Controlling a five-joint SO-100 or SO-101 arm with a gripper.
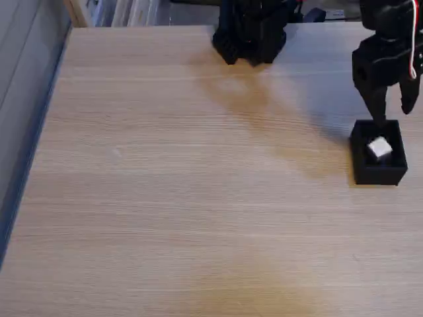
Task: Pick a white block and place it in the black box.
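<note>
Nearest the camera in the fixed view is the bare front of the pale wood-grain laminate bench (198,218), which carries nothing across its wide middle. Farther back and toward the right edge of the view stands the small matte black open-topped box (378,173), thin-walled and square-sided, resting flat on the bench. Inside it lies the tiny plain white cube block (379,148), a little tilted, resting on the floor of the box and apart from the jaws. It is the one thing in the box.

Just above the back wall of the box hangs the black two-finger gripper (394,113) with white and red wires; its jaws stand spread apart and hold nothing, one tip close over the rim. Behind, at the far edge of the bench, sits the black arm base (250,33).

By its look the block would be light, rigid and hard-edged, likely smooth plastic, so it could slip or twist under an off-centre pinch; two opposite flat faces, squarely taken, seem the best hold. Judged from its place, the block is already delivered.
</note>
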